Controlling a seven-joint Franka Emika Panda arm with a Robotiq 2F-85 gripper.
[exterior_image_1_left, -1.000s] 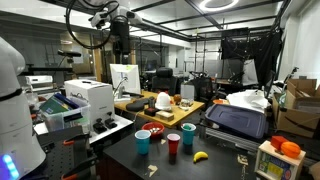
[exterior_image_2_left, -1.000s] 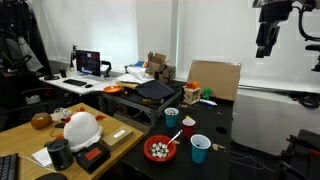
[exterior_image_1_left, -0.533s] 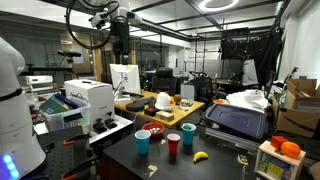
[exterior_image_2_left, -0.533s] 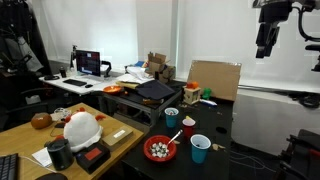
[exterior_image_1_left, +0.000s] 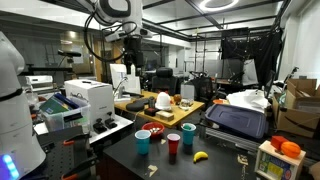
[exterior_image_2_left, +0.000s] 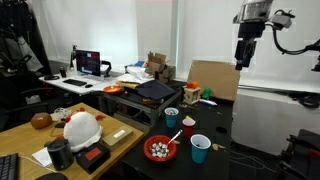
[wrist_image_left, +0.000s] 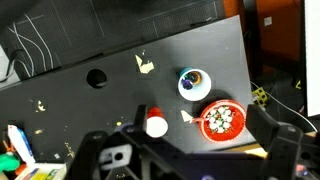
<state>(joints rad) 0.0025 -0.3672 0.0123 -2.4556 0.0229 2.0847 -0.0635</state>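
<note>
A cluttered lab with a black table (exterior_image_1_left: 120, 150) filled an exterior view. The gripper (exterior_image_1_left: 131, 63) hung high above it with its jaws spread and nothing between them. Far below it stood a light blue cup (exterior_image_1_left: 143, 140) and a red cup (exterior_image_1_left: 174, 143), with a banana (exterior_image_1_left: 200, 156) lying just beside them.

In an exterior view against a white wall, the gripper (exterior_image_2_left: 244, 58) was again well up, holding nothing. Low down and off to its side were the light blue cup (exterior_image_2_left: 200, 148), the red cup (exterior_image_2_left: 189, 130) and a red bowl (exterior_image_2_left: 160, 150).

The wrist view looked straight down on the black table (wrist_image_left: 80, 100). The gripper (wrist_image_left: 190, 157) was wide apart, and well beneath it sat a blue-rimmed cup (wrist_image_left: 193, 83), the red bowl (wrist_image_left: 221, 120) of pale pieces and the red cup (wrist_image_left: 156, 125).
</note>
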